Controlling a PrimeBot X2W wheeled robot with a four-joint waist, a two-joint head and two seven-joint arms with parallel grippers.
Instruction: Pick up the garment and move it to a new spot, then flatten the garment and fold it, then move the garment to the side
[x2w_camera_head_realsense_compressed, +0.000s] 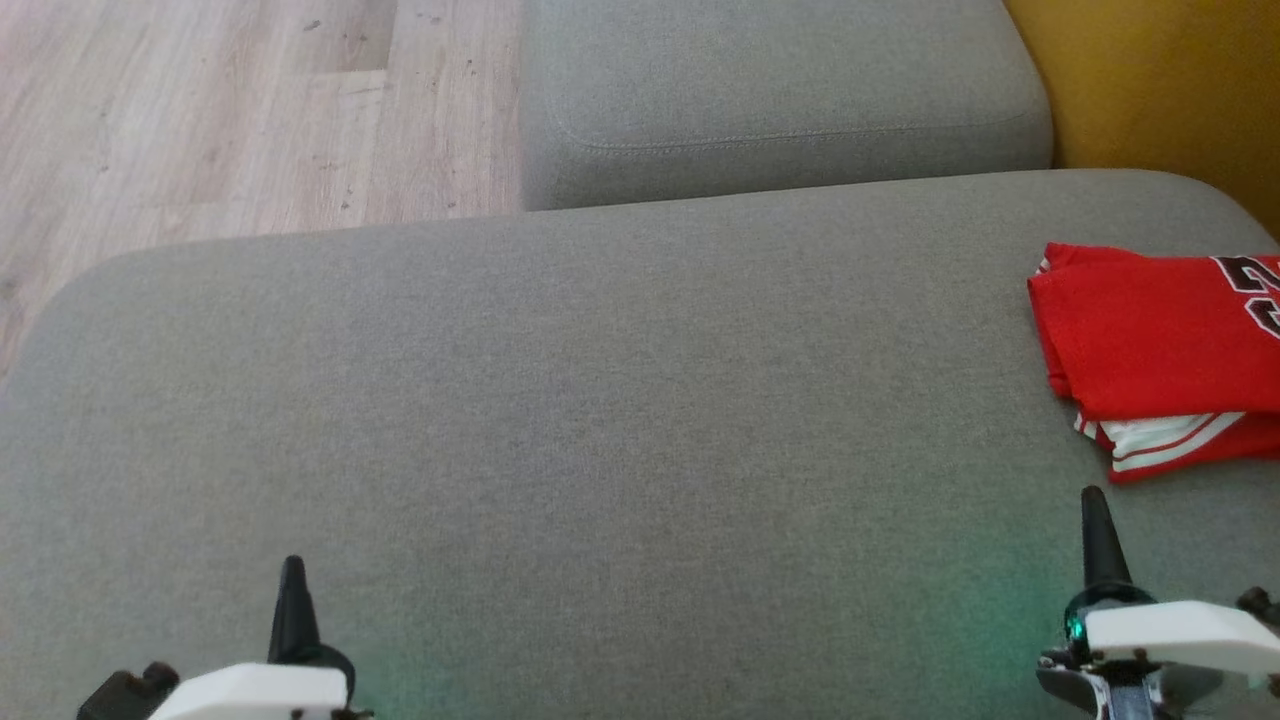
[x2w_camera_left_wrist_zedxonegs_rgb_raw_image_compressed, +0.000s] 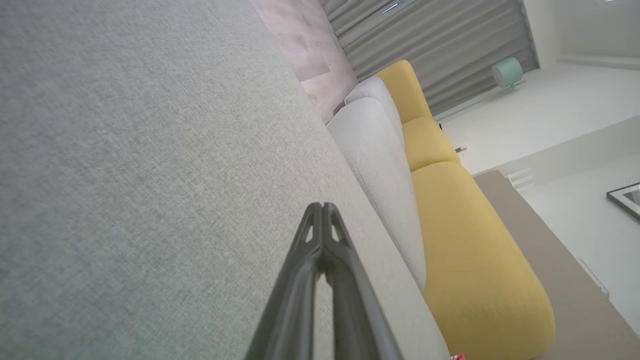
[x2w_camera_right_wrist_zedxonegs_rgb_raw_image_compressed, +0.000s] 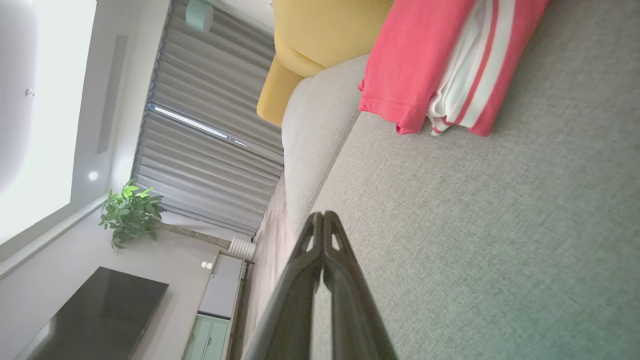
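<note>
garment (x2w_camera_head_realsense_compressed: 1160, 350) folded (red), ahead of right hand (x2w_camera_head_realsense_compressed: 1095, 505) | left hand (x2w_camera_head_realsense_compressed: 292, 572) well apart | both clenched, empty

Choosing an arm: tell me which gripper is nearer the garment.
The right gripper: the red garment lies just beyond it, far across the sofa from the left gripper.

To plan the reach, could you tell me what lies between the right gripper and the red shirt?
Only bare grey cushion lies between the right gripper and the red shirt, in the head view.

One garment (x2w_camera_head_realsense_compressed: 1160, 340), two claws (x2w_camera_head_realsense_compressed: 293, 575) (x2w_camera_head_realsense_compressed: 1095, 505), one sofa (x2w_camera_head_realsense_compressed: 600, 400).
</note>
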